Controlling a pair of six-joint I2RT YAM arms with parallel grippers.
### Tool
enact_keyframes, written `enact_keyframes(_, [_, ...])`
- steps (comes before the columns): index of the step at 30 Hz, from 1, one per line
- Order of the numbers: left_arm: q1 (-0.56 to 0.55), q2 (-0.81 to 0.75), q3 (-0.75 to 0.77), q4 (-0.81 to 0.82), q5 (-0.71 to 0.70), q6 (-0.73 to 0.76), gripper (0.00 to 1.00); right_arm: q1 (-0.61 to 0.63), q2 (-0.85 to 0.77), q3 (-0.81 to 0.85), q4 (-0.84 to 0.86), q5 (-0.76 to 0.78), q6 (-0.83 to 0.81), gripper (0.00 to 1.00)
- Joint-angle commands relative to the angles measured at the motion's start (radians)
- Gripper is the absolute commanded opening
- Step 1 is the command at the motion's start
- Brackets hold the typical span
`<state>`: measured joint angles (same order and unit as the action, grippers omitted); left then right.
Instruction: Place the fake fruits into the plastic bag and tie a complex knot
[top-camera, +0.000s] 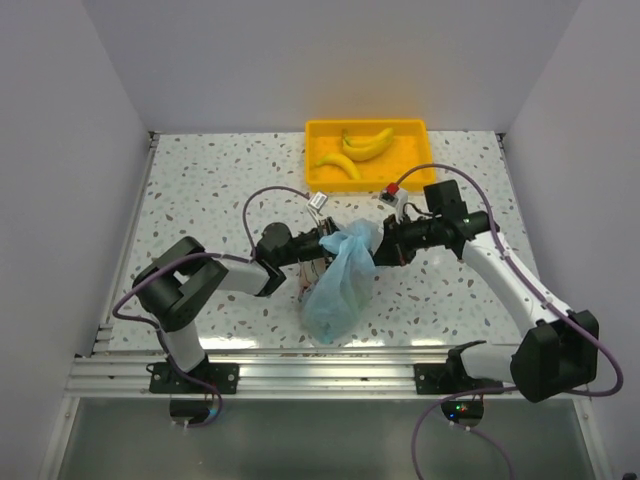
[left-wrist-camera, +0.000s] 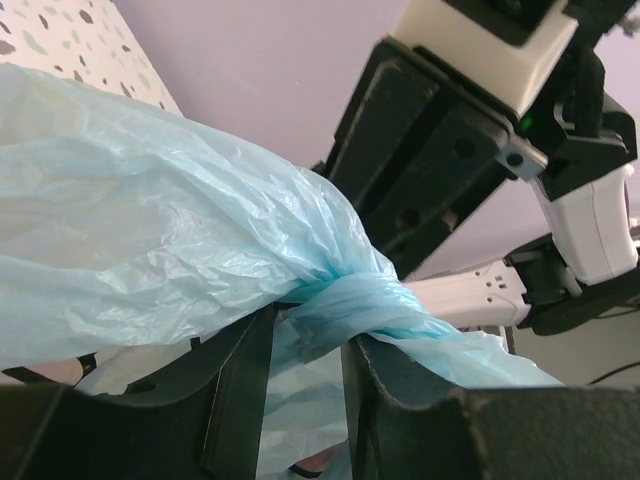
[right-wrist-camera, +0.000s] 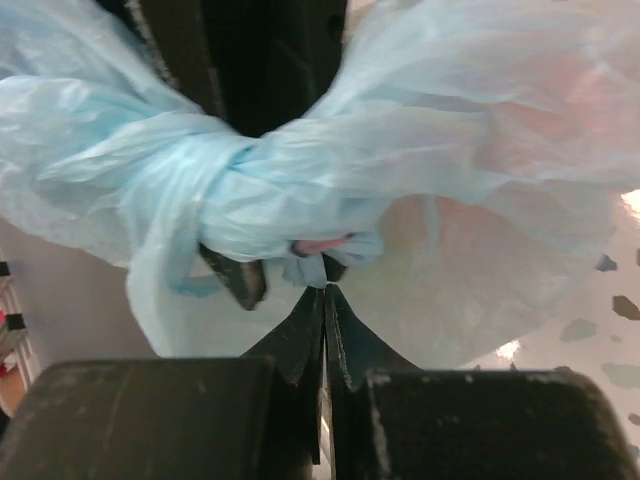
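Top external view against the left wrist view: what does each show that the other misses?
Only top external: the yellow tray holding three bananas, and the whole plastic bag held up over the table. Only left wrist: the knot up close, a twisted lump of film at the left pincer, with film between its fingers. Both: the light-blue bag and the right arm.

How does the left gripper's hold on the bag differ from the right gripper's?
The left gripper holds its fingers slightly apart around a twisted strand of the bag; the right gripper has its fingertips meeting on thin film. The left gripper is on the bag's left, the right gripper on its right. Both hold the bag's top.
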<state>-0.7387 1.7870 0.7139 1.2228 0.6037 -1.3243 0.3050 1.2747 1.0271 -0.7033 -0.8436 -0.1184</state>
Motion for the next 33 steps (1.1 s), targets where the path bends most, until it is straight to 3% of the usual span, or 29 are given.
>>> enact_keyframes(1, [0.013,-0.07,-0.039,0.087,0.062,0.036,0.39,-0.015,-0.063,0.025,0.018,0.087,-0.047,0.0])
enact_keyframes(10, [0.03,-0.113,-0.077,0.073,0.088,0.079,0.4,-0.017,-0.123,0.042,-0.004,0.071,-0.083,0.0])
enact_keyframes(13, [0.03,-0.103,-0.053,0.078,0.085,0.067,0.4,-0.004,-0.083,0.06,-0.05,0.029,-0.09,0.26])
enact_keyframes(19, [0.022,-0.078,-0.021,0.093,0.08,0.034,0.43,0.008,-0.106,-0.008,0.109,0.058,0.012,0.55])
enact_keyframes(30, [-0.001,-0.066,-0.01,0.106,0.07,0.008,0.5,0.078,-0.052,-0.032,0.229,0.038,0.063,0.54])
enact_keyframes(31, [-0.004,-0.06,-0.008,0.106,0.07,0.008,0.5,0.077,-0.049,-0.035,0.238,0.032,0.069,0.53])
enact_keyframes(33, [-0.007,-0.052,-0.01,0.11,0.067,0.007,0.5,0.08,-0.048,-0.035,0.246,0.014,0.075,0.39])
